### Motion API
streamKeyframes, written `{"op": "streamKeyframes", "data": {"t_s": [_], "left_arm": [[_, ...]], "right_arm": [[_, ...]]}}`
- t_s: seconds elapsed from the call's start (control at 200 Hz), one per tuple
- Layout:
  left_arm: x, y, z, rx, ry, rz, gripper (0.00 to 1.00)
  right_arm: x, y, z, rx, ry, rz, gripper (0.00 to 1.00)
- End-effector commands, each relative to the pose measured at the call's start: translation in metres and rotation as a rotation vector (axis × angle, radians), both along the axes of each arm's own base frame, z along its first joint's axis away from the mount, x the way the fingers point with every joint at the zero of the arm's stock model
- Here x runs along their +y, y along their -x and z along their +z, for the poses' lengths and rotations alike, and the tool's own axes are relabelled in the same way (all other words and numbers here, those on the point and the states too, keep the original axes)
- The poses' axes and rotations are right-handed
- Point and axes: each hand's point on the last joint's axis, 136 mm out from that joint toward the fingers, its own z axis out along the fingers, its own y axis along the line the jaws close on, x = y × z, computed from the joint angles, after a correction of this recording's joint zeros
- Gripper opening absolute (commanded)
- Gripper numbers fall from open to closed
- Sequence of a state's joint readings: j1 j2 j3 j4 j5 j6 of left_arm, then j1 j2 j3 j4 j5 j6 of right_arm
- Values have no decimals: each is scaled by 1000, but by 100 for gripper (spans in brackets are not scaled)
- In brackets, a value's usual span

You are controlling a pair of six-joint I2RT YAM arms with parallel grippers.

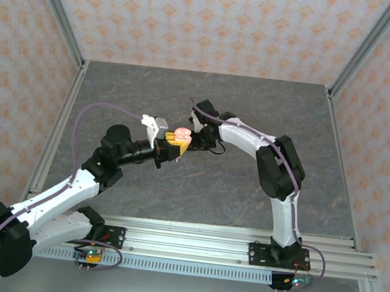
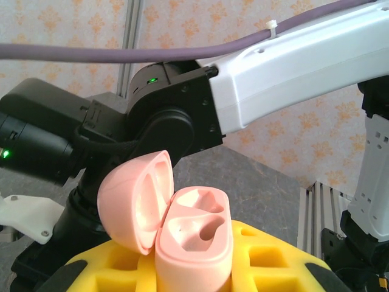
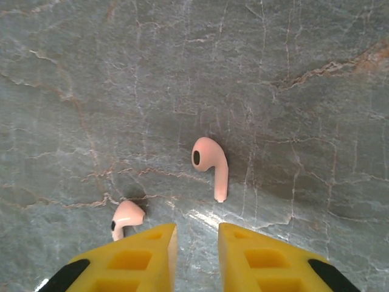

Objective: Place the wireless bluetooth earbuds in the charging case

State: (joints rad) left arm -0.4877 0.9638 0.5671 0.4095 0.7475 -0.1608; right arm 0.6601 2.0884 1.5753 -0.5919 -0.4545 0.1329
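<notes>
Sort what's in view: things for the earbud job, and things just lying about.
For the job: pink charging case, open, in left gripper; two pink earbuds on the table; right gripper near them.
Not part of it: purple cable; aluminium rails.

Earbud (image 3: 210, 165), second earbud (image 3: 126, 218) apart on table (image 3: 304, 79); case (image 2: 196, 243) between left jaws.

Pale pink charging case (image 2: 194, 237) sits upright, clamped in the left gripper (image 2: 194, 271), lid hinged open and tilted back, both wells empty; one pink earbud (image 3: 209, 164) lies on its side just ahead of the right gripper (image 3: 197, 243), stem pointing back toward it; a second earbud (image 3: 126, 219), also pink, lies just beside one fingertip.
</notes>
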Motion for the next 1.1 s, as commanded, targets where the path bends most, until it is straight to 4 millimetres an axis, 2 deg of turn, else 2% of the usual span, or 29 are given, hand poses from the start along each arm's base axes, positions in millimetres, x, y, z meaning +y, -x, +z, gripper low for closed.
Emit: {"op": "streamKeyframes", "data": {"t_s": [0.0,0.36,0.731,0.931,1.096], "left_arm": [[4,0,14,-35,33,7,2],[4,0,13,-26,31,10,2],[5,0,12,-26,29,15,2],[7,0,12,-26,24,21,2],[7,0,10,-20,16,23,2]], "right_arm": [[-2,-4,-4,-17,59,0,25],[2,-7,-20,15,68,-4,25],[-2,-14,-37,23,134,-27,23],[-11,-16,-43,6,207,-57,16],[-31,-18,-38,-43,261,-121,12]]}}
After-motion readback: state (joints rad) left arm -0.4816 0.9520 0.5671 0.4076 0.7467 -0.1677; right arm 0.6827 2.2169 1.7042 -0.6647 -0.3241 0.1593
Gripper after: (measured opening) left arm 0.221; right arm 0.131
